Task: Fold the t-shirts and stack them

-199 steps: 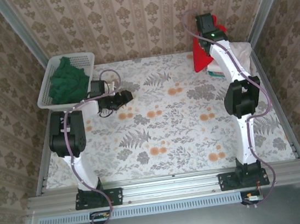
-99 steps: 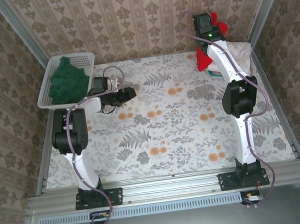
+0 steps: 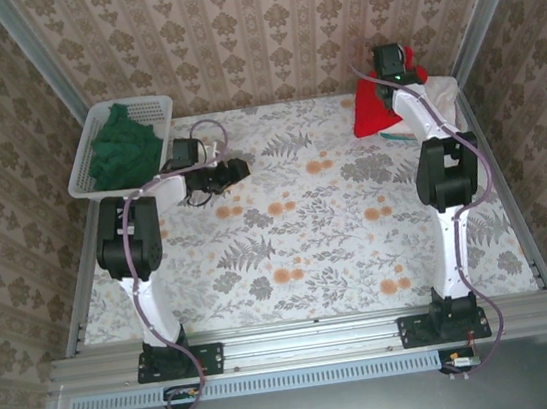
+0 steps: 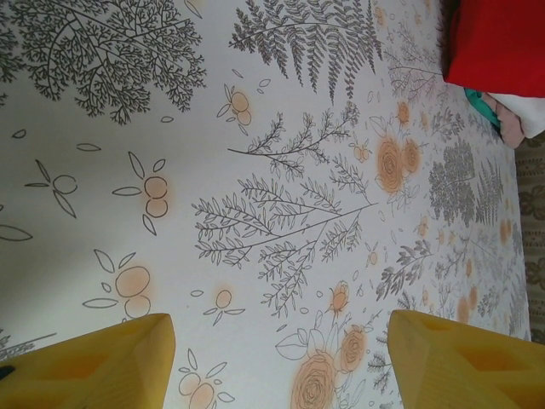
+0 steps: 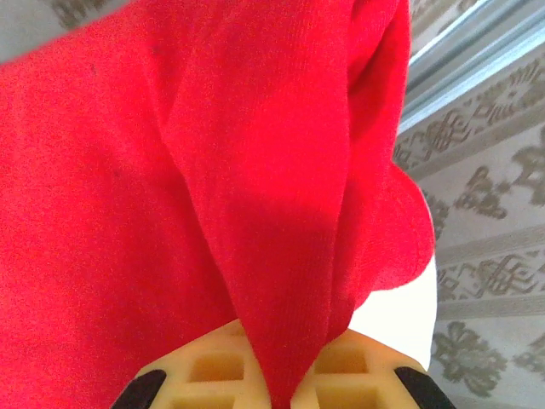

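Red cloth hangs from the right claw (image 3: 394, 60) above the far right corner of the table (image 3: 300, 251). This is the red t-shirt (image 3: 374, 109), held up by one bunched part, with the rest draping down in a rough triangle toward the table. Whether its lower hem touches the surface cannot be told. Just beside it, in that same corner against the right edge, lies the pile of folded t-shirts (image 3: 441, 94), pale and white.

The right wrist view shows the right claw (image 5: 281, 379) closed tight on a gathered fold of the red t-shirt (image 5: 170, 170). The yellow fingers (image 5: 209, 371) press in from either side, and the cloth rises between them.

The left claw (image 3: 232, 172) hangs over the left half of the table, near the far edge and just beside the basket (image 3: 129, 105), and points toward the right edge. Its jaws stand well apart with nothing between them. In the left wrist view the left claw (image 4: 281, 366) has its two yellow fingers (image 4: 102, 366) at the bottom corners. Bare flowered table (image 4: 255, 170) lies between them, and the red t-shirt (image 4: 498, 43) and the edge of the folded t-shirts (image 4: 521, 115) sit far off at the top right.

The basket, white plastic mesh, sits in the far left corner of the table. The dark green t-shirt (image 3: 125, 148) lies crumpled inside it, heaped up to the rim.
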Controlling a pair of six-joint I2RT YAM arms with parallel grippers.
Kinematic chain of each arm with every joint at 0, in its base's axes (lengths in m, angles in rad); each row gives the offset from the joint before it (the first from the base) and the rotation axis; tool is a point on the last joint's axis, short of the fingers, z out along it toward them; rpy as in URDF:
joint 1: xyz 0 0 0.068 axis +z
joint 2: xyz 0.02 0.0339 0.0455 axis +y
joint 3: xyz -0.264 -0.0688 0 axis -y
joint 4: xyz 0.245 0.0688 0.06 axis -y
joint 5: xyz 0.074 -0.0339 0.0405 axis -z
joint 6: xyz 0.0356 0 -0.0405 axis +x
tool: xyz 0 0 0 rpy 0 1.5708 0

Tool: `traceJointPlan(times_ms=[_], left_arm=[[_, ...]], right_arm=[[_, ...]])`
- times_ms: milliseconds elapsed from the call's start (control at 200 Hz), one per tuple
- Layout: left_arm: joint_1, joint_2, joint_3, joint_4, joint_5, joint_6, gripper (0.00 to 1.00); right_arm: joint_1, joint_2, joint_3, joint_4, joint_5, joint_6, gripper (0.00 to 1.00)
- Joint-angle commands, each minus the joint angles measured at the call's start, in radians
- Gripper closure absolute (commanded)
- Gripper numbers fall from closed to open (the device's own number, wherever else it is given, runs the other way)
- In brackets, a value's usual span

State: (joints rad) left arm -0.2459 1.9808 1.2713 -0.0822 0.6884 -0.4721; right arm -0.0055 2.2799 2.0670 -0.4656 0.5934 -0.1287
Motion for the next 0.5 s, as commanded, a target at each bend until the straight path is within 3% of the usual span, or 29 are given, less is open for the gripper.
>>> traceJointPlan(times_ms=[0, 285, 495], left_arm=[[-0.013, 0.012, 0.036, -0.039, 0.01, 0.013, 0.32], [-0.018, 0.03, 0.048, -0.043, 0.011, 0.007, 0.32], [-0.026, 0.019, 0.049, -0.063, 0.007, 0.018, 0.32]], right_arm=[[-0.051, -0.122, -0.078, 0.089, -0.094, 0.091, 1.0], [-0.231, -0.287, -0.31, 0.251, -0.401, 0.265, 1.0], [-0.33, -0.281, -0.301, 0.271, -0.55, 0.344, 1.0]])
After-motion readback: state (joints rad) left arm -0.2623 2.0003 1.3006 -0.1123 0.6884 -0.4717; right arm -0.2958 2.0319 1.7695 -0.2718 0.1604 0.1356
